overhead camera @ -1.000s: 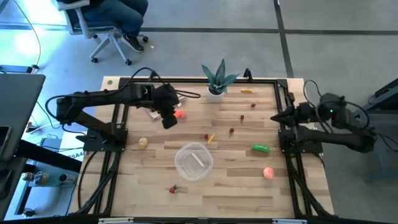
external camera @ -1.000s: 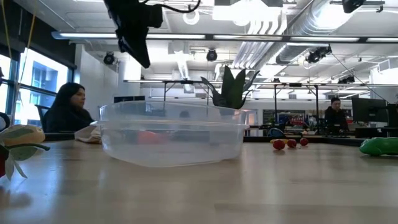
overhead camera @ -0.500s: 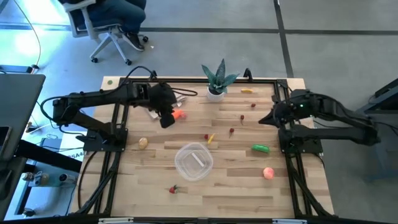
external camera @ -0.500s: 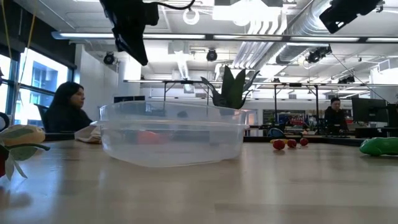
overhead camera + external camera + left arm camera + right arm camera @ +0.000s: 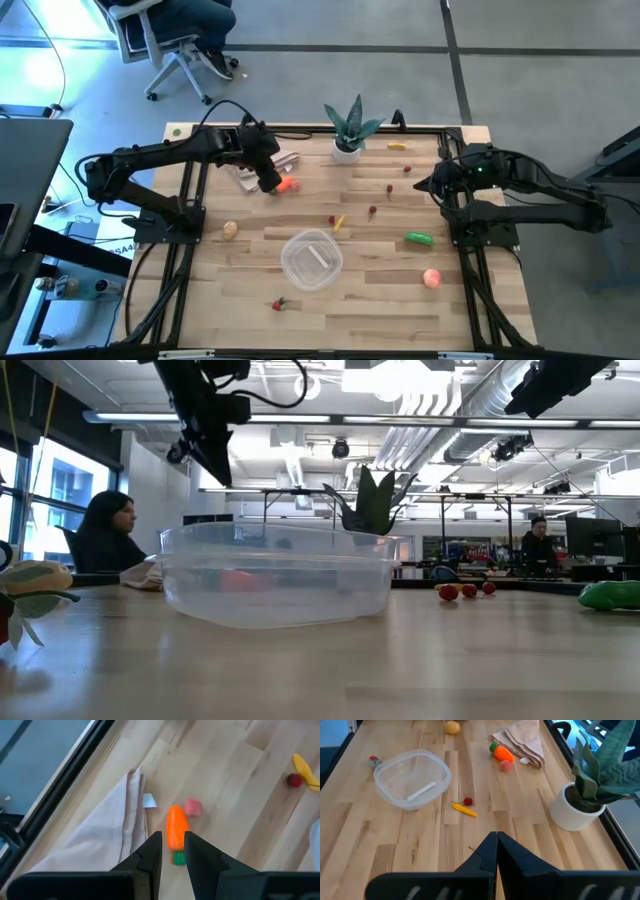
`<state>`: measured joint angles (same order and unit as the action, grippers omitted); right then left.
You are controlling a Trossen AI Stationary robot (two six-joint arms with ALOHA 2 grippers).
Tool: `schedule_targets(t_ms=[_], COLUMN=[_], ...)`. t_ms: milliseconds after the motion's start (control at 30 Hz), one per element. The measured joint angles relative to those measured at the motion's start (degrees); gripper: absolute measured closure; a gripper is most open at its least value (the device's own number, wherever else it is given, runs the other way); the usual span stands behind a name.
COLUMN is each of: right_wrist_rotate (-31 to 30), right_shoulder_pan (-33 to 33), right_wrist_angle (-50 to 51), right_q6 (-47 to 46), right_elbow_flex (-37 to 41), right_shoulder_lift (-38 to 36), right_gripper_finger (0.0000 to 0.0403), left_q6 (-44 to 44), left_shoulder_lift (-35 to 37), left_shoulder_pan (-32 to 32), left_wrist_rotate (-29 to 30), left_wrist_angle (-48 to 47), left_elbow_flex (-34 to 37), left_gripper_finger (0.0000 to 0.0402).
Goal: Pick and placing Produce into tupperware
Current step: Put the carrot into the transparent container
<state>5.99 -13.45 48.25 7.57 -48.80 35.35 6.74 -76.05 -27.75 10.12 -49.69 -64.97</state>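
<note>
Orange carrot (image 5: 175, 833) lies on the surface (image 5: 380, 300) just beside the beige napkin (image 5: 107, 845), well beyond the tupperware (image 5: 311, 258). Left pincer (image 5: 173, 851) hovers right over the carrot, fingers slightly apart, gripping nothing. Right pincer (image 5: 496, 851) is clenched, empty, well off to the tupperware's other side.

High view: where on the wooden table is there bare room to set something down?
Bare wood lies along the near edge right of the small red piece, and between the clear round plastic tub and green cucumber. Crowded by the orange carrot and beige cloth napkin.
</note>
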Motion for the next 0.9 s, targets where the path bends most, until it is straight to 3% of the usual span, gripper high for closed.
schedule_targets(t_ms=[367,700,900], right_wrist_rotate=[0.0,0.0,0.0], right_shoulder_pan=[0.0,0.0,0.0], right_wrist_angle=[0.0,0.0,0.0], right_q6=[0.0,0.0,0.0], right_elbow_flex=[0.0,0.0,0.0], right_shoulder_lift=[0.0,0.0,0.0], right_gripper_finger=[0.0402,0.0402,0.0402], left_q6=[2.0,1.2,-1.9], left_shoulder_lift=[-3.6,-10.9,-14.5], left_shoulder_pan=[0.0,-0.1,0.0], left_wrist_rotate=[-3.2,-1.7,-2.3], left_wrist_angle=[-0.7,-1.0,0.3], left_elbow_flex=[0.0,-0.1,-0.1], left_gripper_finger=[0.0319,0.0206,0.0162])
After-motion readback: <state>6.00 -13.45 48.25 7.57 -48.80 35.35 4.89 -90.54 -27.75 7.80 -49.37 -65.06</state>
